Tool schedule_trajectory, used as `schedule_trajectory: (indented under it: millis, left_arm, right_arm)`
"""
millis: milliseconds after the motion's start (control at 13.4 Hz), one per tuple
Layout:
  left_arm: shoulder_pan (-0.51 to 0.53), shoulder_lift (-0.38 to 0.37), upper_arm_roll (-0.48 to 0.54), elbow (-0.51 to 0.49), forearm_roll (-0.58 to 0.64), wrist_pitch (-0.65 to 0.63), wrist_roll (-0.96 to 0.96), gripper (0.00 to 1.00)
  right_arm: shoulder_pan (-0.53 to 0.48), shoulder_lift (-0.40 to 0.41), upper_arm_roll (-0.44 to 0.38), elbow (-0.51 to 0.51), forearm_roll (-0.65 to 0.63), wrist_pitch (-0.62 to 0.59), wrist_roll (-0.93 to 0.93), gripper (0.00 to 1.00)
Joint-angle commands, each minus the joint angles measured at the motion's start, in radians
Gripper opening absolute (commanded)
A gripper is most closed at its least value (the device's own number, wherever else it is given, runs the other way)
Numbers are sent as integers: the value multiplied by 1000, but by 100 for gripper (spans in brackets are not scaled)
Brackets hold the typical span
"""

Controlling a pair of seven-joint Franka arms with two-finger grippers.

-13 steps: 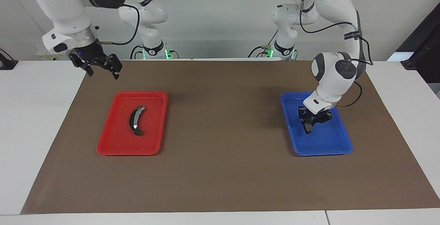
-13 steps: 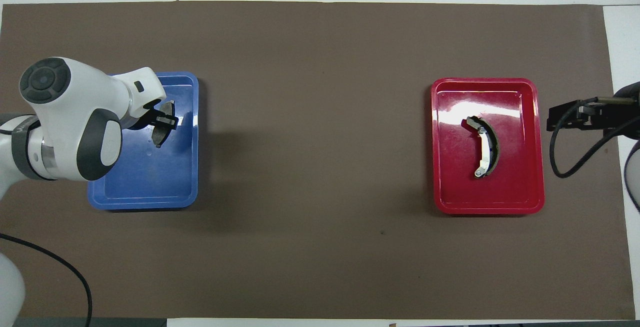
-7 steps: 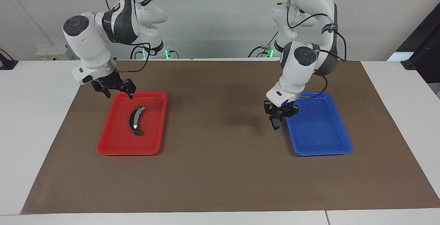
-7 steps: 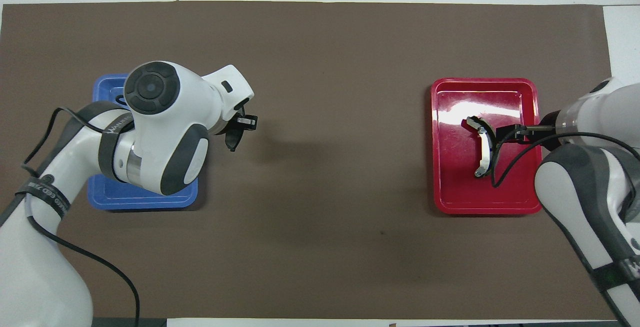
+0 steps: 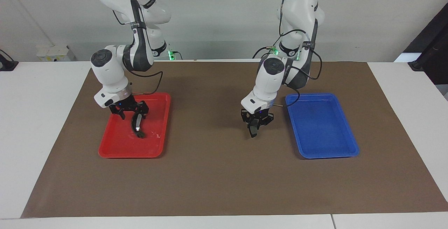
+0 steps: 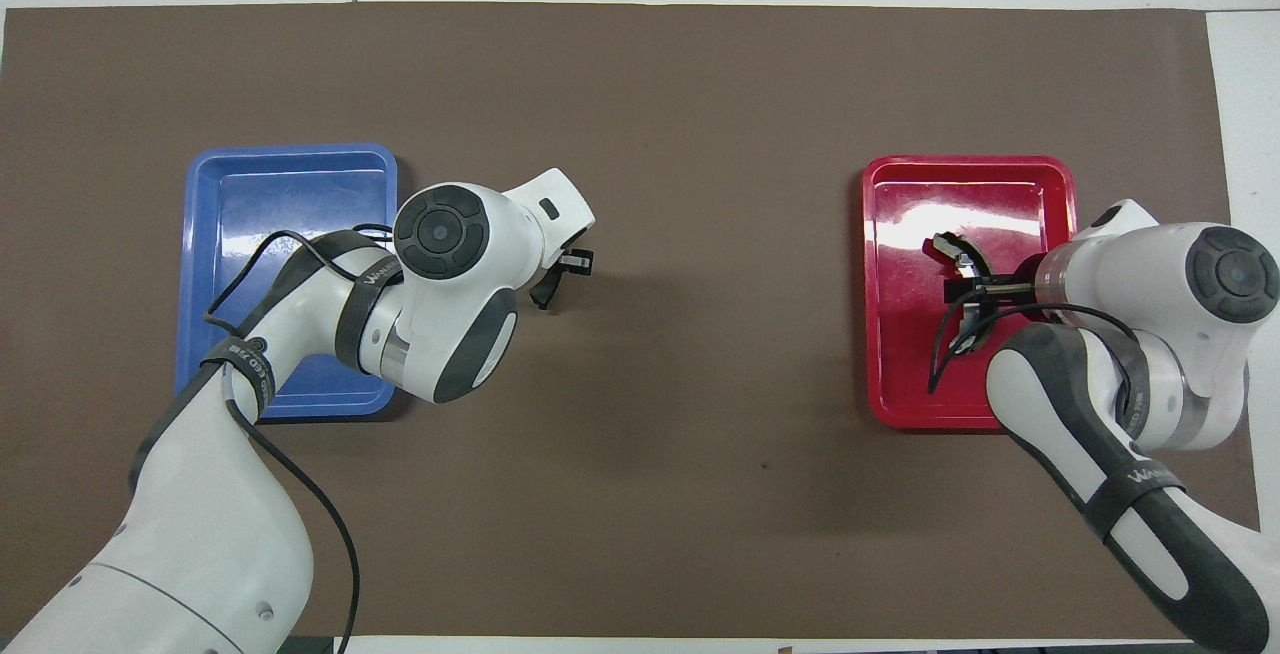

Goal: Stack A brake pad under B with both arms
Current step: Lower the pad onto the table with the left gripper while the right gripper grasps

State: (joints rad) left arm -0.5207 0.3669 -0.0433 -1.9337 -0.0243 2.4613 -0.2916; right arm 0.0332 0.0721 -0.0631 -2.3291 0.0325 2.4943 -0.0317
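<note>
In the facing view, the left arm's black two-finger gripper [image 5: 254,125] hangs over the bare brown mat [image 5: 224,180], beside the empty blue plastic tray [image 5: 344,150] on its side toward the table's middle. Its fingers are clamped on the short dark-grey brake pad A [image 5: 252,130], which hangs with its long axis near upright, one end pointing down past the fingertips. The right arm's black gripper [image 5: 131,112] is coming down above the red plastic tray [image 5: 115,150], its fingers spread on either side of the upper part of the long dark crescent B with the silver strip [image 5: 137,125]. B lies flat in that tray, long axis running nearer-to-farther from the robots, slightly slanted.

In the overhead view, the left gripper [image 6: 558,276] shows just clear of the blue tray [image 6: 290,162], with pad A [image 6: 545,292] as a thin dark sliver below it. The right gripper [image 6: 975,296] crosses the middle of B [image 6: 948,248], whose two ends stick out above and below it in the red tray [image 6: 905,404].

Counted: two arms, two trays, one pad A, one crescent B.
</note>
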Motion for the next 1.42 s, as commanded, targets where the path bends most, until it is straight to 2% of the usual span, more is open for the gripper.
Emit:
schedule_trajectory:
  millis: [0,150,299,449,524,599,674,749,824,1048,1348]
  left_arm:
    - [-33,10,14,2,-9,48,-21,1]
    - [-51,14,14,1,-9,62,-63,1]
    - [-58,14,16,1,-9,56,-63,7]
    - [-55,12,16,-1,-9,42,-61,22]
    - [-53,12,16,-1,-9,30,-60,27]
    - [-50,12,16,1,-9,19,-54,53]
    - [-48,12,16,-1,-9,22,-54,100]
    - [-45,9,17,-1,-9,13,-50,100]
    - [-42,7,17,-1,-9,2,-50,100]
    - [-21,-6,20,7,-9,-37,-47,100]
    - [79,-118,20,15,-9,-230,56,100]
  right_arm:
    - [-7,27,2,-16,24,40,-48,100]
    - [1,37,3,-9,24,43,-59,97]
    - [1,37,2,-12,24,44,-80,91]
    - [-1,37,2,-12,24,44,-85,78]
    - [1,35,2,-13,24,44,-85,64]
    - [1,35,2,-15,24,43,-86,50]
    - [2,34,2,-16,24,41,-89,38]
    - [2,32,2,-19,24,40,-90,26]
    - [2,32,3,-19,24,35,-90,1]
    - [1,34,3,37,23,-56,-106,0]
    - [5,15,11,190,23,-286,-97,0]
